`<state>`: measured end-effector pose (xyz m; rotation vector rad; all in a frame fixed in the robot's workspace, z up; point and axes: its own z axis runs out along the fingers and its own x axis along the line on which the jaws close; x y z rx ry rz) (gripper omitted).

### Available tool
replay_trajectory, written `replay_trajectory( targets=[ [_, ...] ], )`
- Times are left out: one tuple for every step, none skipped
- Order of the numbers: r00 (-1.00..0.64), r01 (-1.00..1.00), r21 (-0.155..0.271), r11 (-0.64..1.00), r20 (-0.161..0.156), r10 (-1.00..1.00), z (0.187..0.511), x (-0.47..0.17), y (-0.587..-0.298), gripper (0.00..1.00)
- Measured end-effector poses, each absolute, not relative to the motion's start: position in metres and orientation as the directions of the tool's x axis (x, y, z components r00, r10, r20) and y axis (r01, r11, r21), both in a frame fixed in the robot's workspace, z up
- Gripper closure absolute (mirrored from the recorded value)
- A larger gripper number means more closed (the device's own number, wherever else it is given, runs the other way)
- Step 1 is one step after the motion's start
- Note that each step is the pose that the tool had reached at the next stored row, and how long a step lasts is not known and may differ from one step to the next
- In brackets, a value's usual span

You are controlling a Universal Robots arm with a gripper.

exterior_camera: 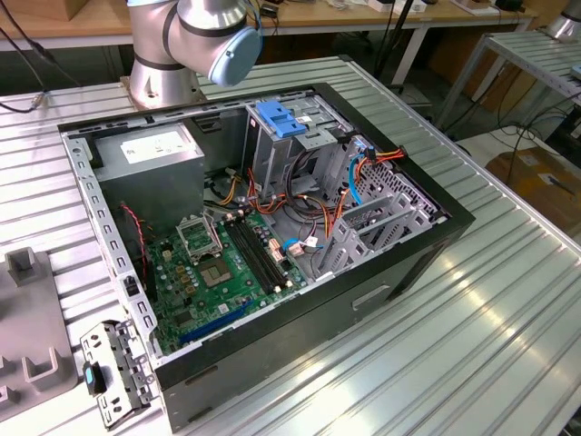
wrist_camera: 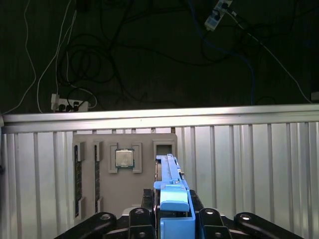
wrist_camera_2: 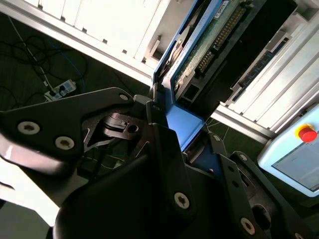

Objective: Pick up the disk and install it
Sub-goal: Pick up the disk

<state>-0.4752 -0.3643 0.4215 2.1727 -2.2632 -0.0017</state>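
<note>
Claw (wrist_camera: 173, 205) clamped on disk (wrist_camera: 168, 172), edge-on; grey tray (wrist_camera: 124, 199) beyond w/ prob. CPU chip (wrist_camera: 124, 158).

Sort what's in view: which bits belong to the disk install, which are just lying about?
Job: flat disk with blue plastic side rails, clamped edge-on in the black claw; open black computer case.
Lying about: grey tray holding a square silver processor chip; small metal bracket; pale pendant with red button.
</note>
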Motion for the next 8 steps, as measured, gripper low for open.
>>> replay_trajectory(
  targets=[
    [-0.041,-0.999,0.004,0.041,0.002,-0.999,0.4218,-0.4752,-0.3643,0.63],
    [-0.041,-0.999,0.004,0.041,0.002,-0.999,0.4224,-0.4752,-0.3643,0.63],
    [-0.041,-0.999,0.004,0.041,0.002,-0.999,0.4227,-0.4752,-0.3643,0.63],
    [-0.041,-0.999,0.004,0.041,0.002,-0.999,0.4231,-0.4752,-0.3643,0.63],
    [-0.041,-0.999,0.004,0.041,0.002,-0.999,0.4235,-0.4752,-0.3643,0.63],
    [-0.041,-0.999,0.004,0.041,0.002,-0.999,0.4242,-0.4752,-0.3643,0.63],
    [-0.041,-0.999,0.004,0.041,0.002,-0.999,0.4246,-0.4752,-0.3643,0.63],
    [-0.041,-0.999,0.004,0.041,0.002,-0.999,0.4249,-0.4752,-0.3643,0.63]
  ],
)
